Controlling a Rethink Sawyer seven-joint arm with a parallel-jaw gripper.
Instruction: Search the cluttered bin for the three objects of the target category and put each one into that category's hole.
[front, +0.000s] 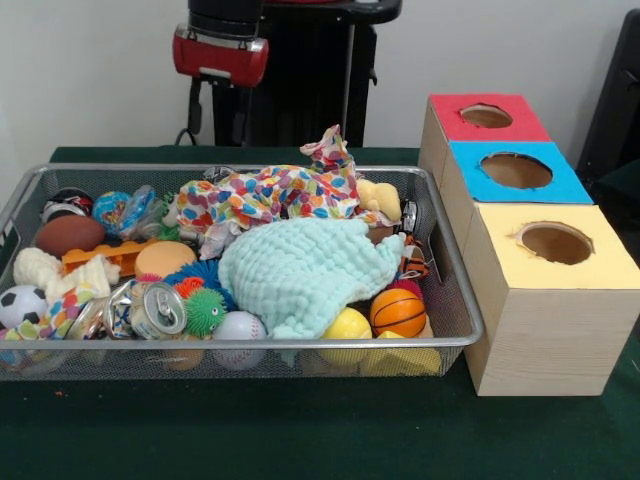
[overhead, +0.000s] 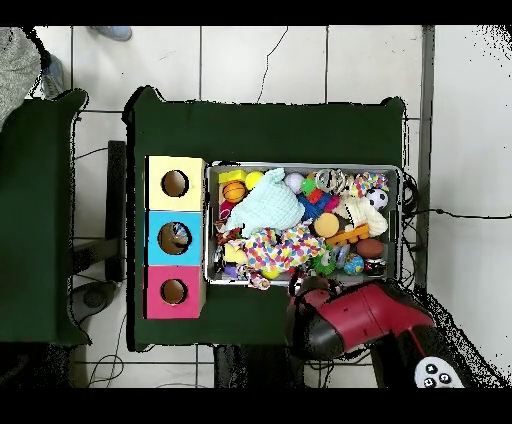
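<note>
Bin (front: 455, 300) of mixed toys beside three-hole box (front: 560, 330), on green table (front: 300, 430).
Mint cloth (front: 300, 270) covers bin's middle; basketball (front: 397, 312) at front corner nearest box; soda can (front: 158, 308) toward opposite end. Arm (overhead: 355, 315) drawn back; finger state cannot be told.

One bin (front: 455, 300), three holed boxes (front: 545, 300), two cloths (front: 300, 270), two cans (front: 160, 310).

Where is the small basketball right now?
In the front view the small basketball lies in the wire bin's near right corner, beside the yellow ball and just under the edge of the mint cloth. The yellow-topped box stands just outside that corner.
</note>
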